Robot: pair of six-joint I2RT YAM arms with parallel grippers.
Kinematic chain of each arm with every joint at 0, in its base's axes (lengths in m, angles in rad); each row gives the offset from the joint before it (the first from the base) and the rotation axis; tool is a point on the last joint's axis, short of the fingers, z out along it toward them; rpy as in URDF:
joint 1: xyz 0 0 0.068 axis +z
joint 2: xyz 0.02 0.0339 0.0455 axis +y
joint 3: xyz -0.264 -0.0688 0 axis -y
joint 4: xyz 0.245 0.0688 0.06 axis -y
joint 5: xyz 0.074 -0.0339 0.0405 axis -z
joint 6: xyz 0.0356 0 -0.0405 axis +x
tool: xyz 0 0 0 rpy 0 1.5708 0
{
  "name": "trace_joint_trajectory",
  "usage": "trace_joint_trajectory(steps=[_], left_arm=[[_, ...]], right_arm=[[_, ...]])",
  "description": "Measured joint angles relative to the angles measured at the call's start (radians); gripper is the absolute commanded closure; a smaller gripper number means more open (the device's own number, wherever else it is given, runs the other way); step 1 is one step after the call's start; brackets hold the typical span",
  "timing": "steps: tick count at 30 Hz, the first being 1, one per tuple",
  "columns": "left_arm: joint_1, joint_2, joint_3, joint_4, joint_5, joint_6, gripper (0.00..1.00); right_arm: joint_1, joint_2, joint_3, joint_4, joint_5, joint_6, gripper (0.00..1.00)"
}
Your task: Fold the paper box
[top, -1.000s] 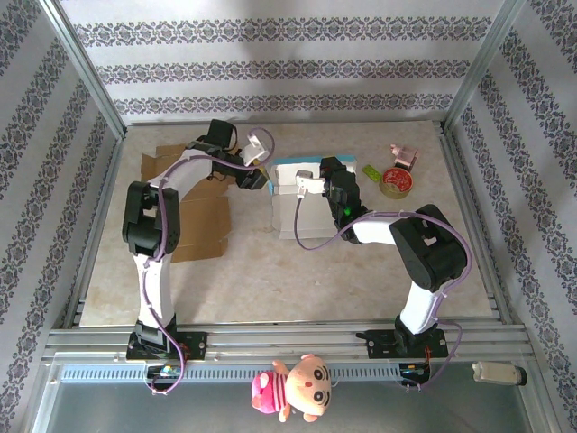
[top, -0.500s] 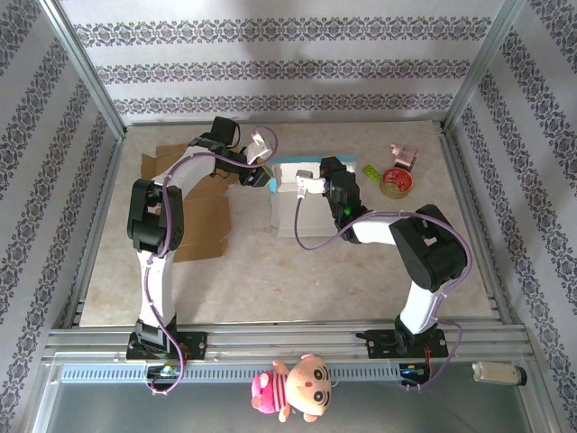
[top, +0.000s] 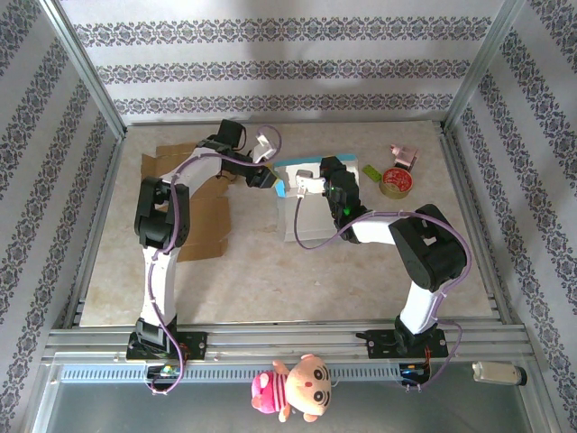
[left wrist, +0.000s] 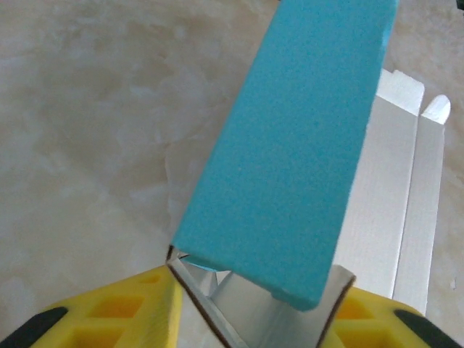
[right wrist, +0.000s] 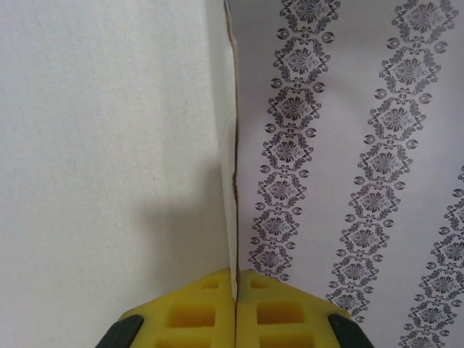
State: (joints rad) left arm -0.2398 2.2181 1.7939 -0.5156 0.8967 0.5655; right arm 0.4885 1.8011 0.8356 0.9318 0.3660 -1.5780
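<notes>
The paper box (top: 297, 216), white inside and teal outside, lies half folded at the middle of the table. My left gripper (top: 270, 180) is at its left end. In the left wrist view the yellow fingers (left wrist: 109, 308) stand on either side of a doubled-over teal side wall (left wrist: 290, 167), and the left gripper (left wrist: 254, 304) is closing on it. My right gripper (top: 326, 170) is at the box's far right part. It is shut (right wrist: 235, 286) on the thin edge of an upright white panel (right wrist: 109, 145).
Flat brown cardboard (top: 203, 225) lies on the left under the left arm. A tape roll (top: 395, 182), a small pink thing (top: 403, 155) and a green piece (top: 372, 171) sit at the back right. A plush doll (top: 293, 388) hangs at the front rail.
The left gripper has moved right to the box's left end and narrowed its jaws onto the teal wall, which has tipped up. The right arm has stayed still.
</notes>
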Motion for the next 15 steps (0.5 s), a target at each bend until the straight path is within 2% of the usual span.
trace_joint_trajectory(steps=[6, 15], left_arm=[[-0.011, 0.001, -0.024, 0.128, -0.049, -0.149, 0.82], [-0.032, 0.001, -0.129, 0.415, -0.103, -0.467, 0.82]], right_arm=[[-0.002, 0.000, 0.000, 0.000, 0.028, 0.000, 0.93], [-0.001, 0.000, 0.000, 0.001, 0.047, 0.004, 0.93]])
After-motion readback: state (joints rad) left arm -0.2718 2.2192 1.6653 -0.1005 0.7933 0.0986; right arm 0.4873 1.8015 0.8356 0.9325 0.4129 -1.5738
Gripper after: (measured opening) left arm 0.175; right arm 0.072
